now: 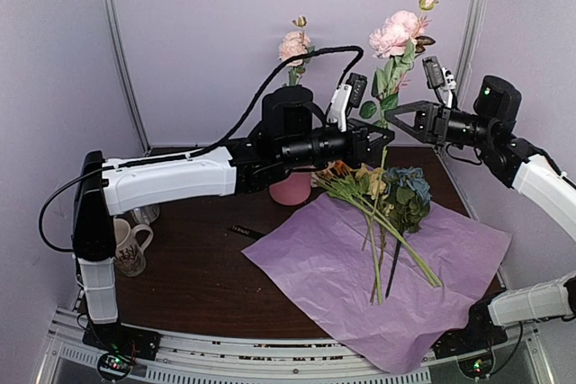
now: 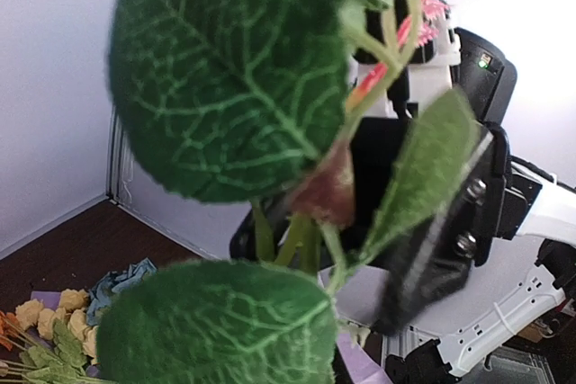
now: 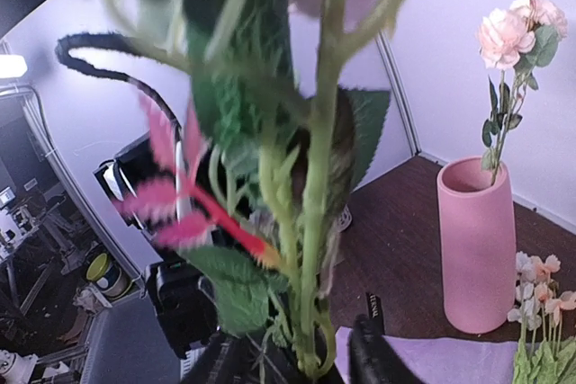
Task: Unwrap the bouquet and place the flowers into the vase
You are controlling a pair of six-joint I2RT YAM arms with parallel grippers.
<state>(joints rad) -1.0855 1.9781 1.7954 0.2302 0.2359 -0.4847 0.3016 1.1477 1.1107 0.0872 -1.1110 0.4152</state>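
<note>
Here, the left claw (image 1: pixel 385 138) is gripping a peony stem (image 1: pixel 387 87) upright in the air above the counter (image 1: pixel 198 285).
Its jaws are pressing shut on the green stem below the leaves, while the right claw (image 1: pixel 394 117) is sitting just beside it, fingers parted around the same stem without pinching it. The pink bloom (image 1: pixel 394 33) is standing above both claws. Behind the left arm, the pink vase (image 1: pixel 291 189) is standing on the counter, holding one peony (image 1: pixel 293 45). The other flowers (image 1: pixel 389 195) are lying bunched on the spread tissue paper (image 1: pixel 342 285), right of the vase.
</note>
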